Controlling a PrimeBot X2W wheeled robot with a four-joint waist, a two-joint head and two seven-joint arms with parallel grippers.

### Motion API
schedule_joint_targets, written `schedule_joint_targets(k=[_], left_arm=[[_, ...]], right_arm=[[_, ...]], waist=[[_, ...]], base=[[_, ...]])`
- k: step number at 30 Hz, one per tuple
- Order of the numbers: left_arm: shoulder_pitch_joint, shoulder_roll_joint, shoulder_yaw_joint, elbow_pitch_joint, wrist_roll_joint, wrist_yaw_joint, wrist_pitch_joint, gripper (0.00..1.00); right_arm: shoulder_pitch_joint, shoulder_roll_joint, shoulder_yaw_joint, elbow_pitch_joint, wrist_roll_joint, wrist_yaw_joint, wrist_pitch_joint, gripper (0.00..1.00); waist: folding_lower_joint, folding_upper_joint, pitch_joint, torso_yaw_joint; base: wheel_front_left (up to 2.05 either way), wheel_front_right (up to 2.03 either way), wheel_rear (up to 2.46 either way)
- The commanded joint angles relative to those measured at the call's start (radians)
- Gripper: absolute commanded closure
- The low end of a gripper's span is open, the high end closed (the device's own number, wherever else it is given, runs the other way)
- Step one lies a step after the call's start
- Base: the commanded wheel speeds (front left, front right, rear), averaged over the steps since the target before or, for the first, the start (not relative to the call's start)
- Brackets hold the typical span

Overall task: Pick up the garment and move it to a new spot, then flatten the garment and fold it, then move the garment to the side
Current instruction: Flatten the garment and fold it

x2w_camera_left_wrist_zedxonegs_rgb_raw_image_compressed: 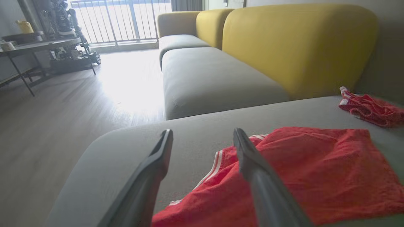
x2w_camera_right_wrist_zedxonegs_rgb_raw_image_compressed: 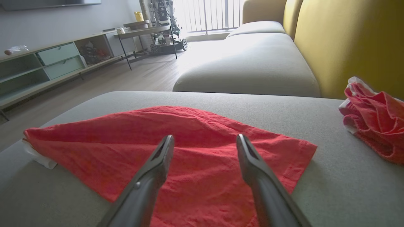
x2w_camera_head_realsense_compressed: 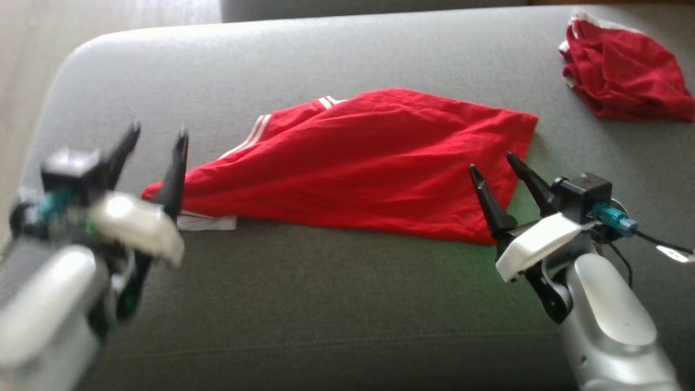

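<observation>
A red garment (x2w_camera_head_realsense_compressed: 369,163) with white stripe trim lies folded over on the grey sofa cushion (x2w_camera_head_realsense_compressed: 326,304); it also shows as the garment (x2w_camera_left_wrist_zedxonegs_rgb_raw_image_compressed: 303,176) in the left wrist view and the garment (x2w_camera_right_wrist_zedxonegs_rgb_raw_image_compressed: 176,148) in the right wrist view. My left gripper (x2w_camera_head_realsense_compressed: 157,138) hovers open just off its left end, nothing between its fingers. My right gripper (x2w_camera_head_realsense_compressed: 494,163) stands open over the garment's right corner, holding nothing. The left gripper (x2w_camera_left_wrist_zedxonegs_rgb_raw_image_compressed: 202,134) and right gripper (x2w_camera_right_wrist_zedxonegs_rgb_raw_image_compressed: 205,140) both show spread fingers.
A second crumpled red garment (x2w_camera_head_realsense_compressed: 624,70) lies at the cushion's back right. Yellow sofa backrests (x2w_camera_left_wrist_zedxonegs_rgb_raw_image_compressed: 300,44) rise behind. Wooden floor (x2w_camera_left_wrist_zedxonegs_rgb_raw_image_compressed: 63,104) drops off beyond the cushion's left edge, with a table (x2w_camera_left_wrist_zedxonegs_rgb_raw_image_compressed: 38,44) and shelving (x2w_camera_right_wrist_zedxonegs_rgb_raw_image_compressed: 47,66) across the room.
</observation>
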Motion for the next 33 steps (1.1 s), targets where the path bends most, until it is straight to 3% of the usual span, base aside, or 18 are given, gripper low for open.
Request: schedule_joint_targets(k=[1,9,12,21,26,33], left_arm=[[-0.144,0.037,0.031,0.01,0.016,-0.049,0.026,0.0],[-0.468,-0.001,-0.098,0.247,0.104,-0.298,0.15,0.0],[-0.588,-0.012,-0.161,0.401,0.166,-0.366,0.21,0.0],[-0.766,0.044,-0.298,0.645,0.307,-0.415,0.271,0.0],[-0.778,0.065,-0.385,0.699,0.198,-0.42,0.363,0.0],[-0.826,0.15,-0.554,0.598,-0.01,-0.421,0.521,0.0]], right_arm=[[-0.031,0.007,0.032,-0.027,0.014,0.0,-0.019,0.0],[0.001,0.032,0.066,-0.131,0.022,0.0,-0.044,0.0],[0.027,0.044,0.093,-0.203,0.02,0.0,-0.047,0.0],[0.048,0.059,0.123,-0.367,0.031,0.0,-0.048,0.0],[0.074,0.062,0.1,-0.437,0.072,0.0,-0.048,0.0],[0.091,0.063,0.083,-0.485,0.102,0.0,-0.048,0.0]], waist=[[0.0,-0.0001,0.021,-0.022],[0.0,-0.0001,0.092,-0.136],[0.0,-0.0001,0.153,-0.212],[0.0,-0.0001,0.277,-0.358],[0.0,-0.0001,0.307,-0.403],[0.0,-0.0001,0.329,-0.421]], base=[[0.0,0.0,0.0],[0.0,0.0,0.0],[0.0,0.0,0.0],[0.0,0.0,0.0],[0.0,0.0,0.0],[0.0,0.0,0.0]])
